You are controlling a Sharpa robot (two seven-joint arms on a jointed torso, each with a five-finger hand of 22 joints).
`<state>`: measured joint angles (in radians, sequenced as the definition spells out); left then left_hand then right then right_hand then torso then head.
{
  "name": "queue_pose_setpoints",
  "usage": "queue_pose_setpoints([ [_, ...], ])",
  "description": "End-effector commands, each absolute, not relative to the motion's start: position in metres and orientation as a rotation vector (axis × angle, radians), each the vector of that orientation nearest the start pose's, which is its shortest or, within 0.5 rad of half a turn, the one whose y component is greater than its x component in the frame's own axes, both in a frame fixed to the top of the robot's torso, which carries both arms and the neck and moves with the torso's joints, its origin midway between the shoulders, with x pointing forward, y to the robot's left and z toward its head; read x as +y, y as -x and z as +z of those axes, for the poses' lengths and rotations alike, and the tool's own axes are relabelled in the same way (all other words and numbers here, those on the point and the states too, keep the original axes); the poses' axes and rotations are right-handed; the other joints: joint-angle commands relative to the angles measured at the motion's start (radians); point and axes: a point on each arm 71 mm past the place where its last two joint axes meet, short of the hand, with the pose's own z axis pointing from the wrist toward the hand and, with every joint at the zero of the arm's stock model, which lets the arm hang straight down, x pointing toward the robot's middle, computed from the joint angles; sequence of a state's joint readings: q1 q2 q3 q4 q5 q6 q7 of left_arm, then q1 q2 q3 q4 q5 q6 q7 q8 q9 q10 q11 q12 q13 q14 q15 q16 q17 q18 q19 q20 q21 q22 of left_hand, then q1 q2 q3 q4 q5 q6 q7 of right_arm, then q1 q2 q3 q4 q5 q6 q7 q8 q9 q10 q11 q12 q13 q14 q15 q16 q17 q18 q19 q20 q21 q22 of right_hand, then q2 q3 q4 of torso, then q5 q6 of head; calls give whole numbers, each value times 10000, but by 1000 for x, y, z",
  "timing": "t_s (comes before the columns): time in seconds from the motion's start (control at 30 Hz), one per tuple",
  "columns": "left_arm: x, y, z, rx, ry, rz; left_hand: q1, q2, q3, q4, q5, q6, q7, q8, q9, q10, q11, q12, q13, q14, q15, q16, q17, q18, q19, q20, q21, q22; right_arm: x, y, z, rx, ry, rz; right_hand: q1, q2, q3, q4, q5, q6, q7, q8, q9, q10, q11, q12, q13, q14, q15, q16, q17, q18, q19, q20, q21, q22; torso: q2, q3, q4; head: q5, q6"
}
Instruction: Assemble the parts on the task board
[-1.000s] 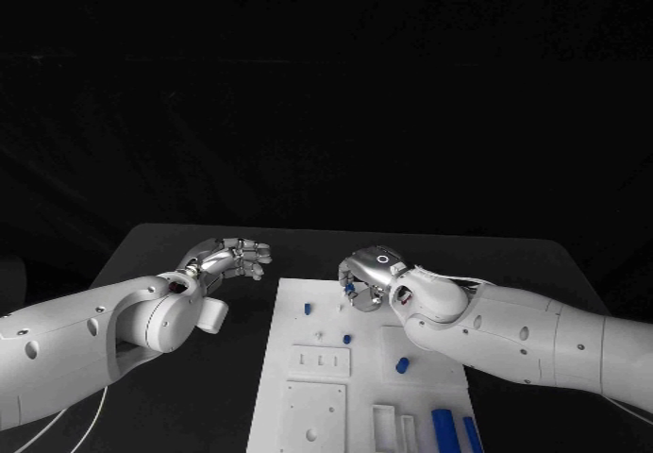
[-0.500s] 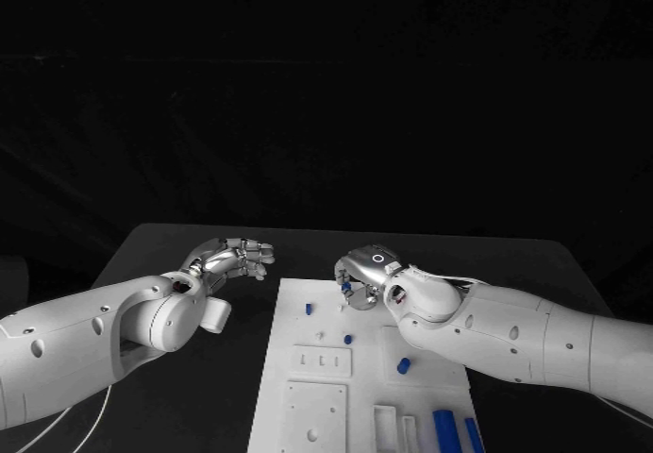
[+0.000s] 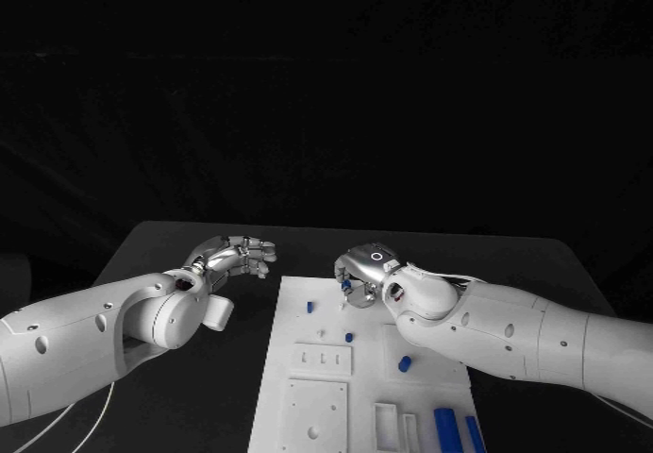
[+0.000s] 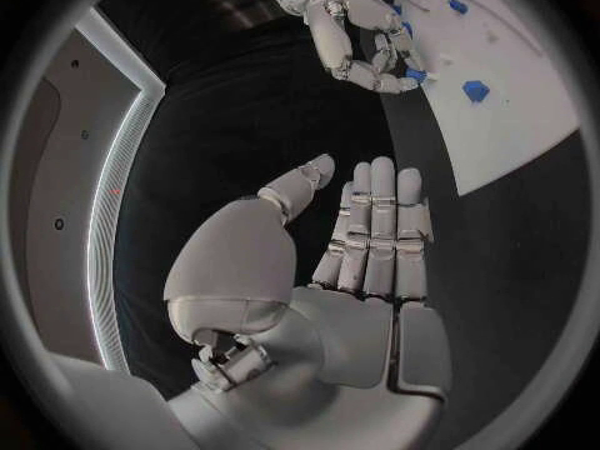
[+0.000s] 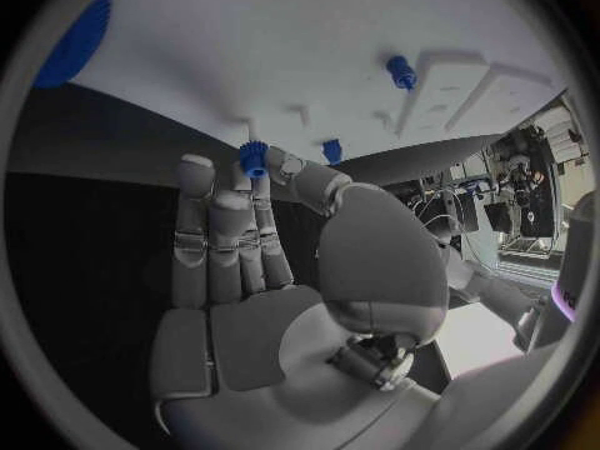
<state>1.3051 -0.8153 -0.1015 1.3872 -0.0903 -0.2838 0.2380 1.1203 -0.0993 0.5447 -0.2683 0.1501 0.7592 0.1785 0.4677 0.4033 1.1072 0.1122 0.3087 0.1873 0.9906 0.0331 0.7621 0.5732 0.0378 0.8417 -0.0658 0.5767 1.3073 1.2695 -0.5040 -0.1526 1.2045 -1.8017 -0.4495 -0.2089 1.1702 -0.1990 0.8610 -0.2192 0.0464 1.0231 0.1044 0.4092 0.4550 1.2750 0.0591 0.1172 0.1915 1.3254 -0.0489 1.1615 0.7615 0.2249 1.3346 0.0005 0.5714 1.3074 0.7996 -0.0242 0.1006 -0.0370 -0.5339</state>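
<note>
Left robot hand [image 3: 234, 256] hovers with fingers together and partly bent; right robot hand [image 3: 362, 276] pinches with curled fingertips.

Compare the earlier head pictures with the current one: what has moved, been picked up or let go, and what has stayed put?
Little changed. The right robot hand crept slightly to the left over the task board, still pinching a small blue part. The left robot hand still hovers off the board, holding nothing. Nothing was picked up or released; the blue parts on the board stayed put.
</note>
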Motion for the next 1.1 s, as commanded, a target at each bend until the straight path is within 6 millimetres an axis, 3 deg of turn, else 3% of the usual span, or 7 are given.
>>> queue_pose_setpoints([
  [0.03, 233, -524, -162, 15296, 10284, -13728, -104, 15, 40, -2, -55, 43, -17, -61, 11, -83, -15, 0, 0, -92, 10, -44, -14, 148, -87, -3, 34, 197, -113, -533, -192, 14371, 4849, 4011, 11, 1, 58, -19, 21, 27, 25, 34, 13, 321, -113, 7, 398, -124, -161, 34, -14, 369, -13, -67, 63, 212, 12, 0, -3, -28, -21],
  [0.87, 232, -524, -162, 15293, 10268, -13746, -118, 16, 51, 3, -55, 38, -13, -73, 19, -149, 16, -36, -12, -97, 14, -40, -31, 151, -95, 2, 45, 194, -112, -534, -202, 14744, 4863, 3933, -54, -7, 44, -19, 22, -40, 51, -13, 44, 238, -82, -66, 460, -147, -130, 26, -63, 369, -67, -42, 59, 202, 7, 8, -12, 12, -35],
  [1.0, 232, -524, -162, 15286, 10273, -13735, -118, 16, 53, 2, -55, 37, -13, -74, 20, -153, 18, -39, -13, -97, 14, -40, -32, 152, -96, 2, 46, 194, -112, -535, -202, 14796, 4703, 4040, -65, -50, 102, 0, 20, -211, 121, -125, 34, 30, 1, -216, 471, -152, -48, 20, -109, 369, -100, -12, 52, 193, 14, 8, -13, 22, -26],
  [1.1, 232, -524, -162, 15285, 10273, -13734, -118, 16, 54, 2, -55, 37, -13, -75, 21, -156, 19, -40, -13, -97, 15, -39, -33, 152, -97, 2, 46, 194, -112, -535, -202, 14872, 4582, 4120, -129, -293, 137, 81, 23, -605, 291, -368, -51, -441, 198, -503, 371, -134, 146, 34, -148, 366, -111, 26, 44, 182, 12, 7, -14, 29, -28],
])
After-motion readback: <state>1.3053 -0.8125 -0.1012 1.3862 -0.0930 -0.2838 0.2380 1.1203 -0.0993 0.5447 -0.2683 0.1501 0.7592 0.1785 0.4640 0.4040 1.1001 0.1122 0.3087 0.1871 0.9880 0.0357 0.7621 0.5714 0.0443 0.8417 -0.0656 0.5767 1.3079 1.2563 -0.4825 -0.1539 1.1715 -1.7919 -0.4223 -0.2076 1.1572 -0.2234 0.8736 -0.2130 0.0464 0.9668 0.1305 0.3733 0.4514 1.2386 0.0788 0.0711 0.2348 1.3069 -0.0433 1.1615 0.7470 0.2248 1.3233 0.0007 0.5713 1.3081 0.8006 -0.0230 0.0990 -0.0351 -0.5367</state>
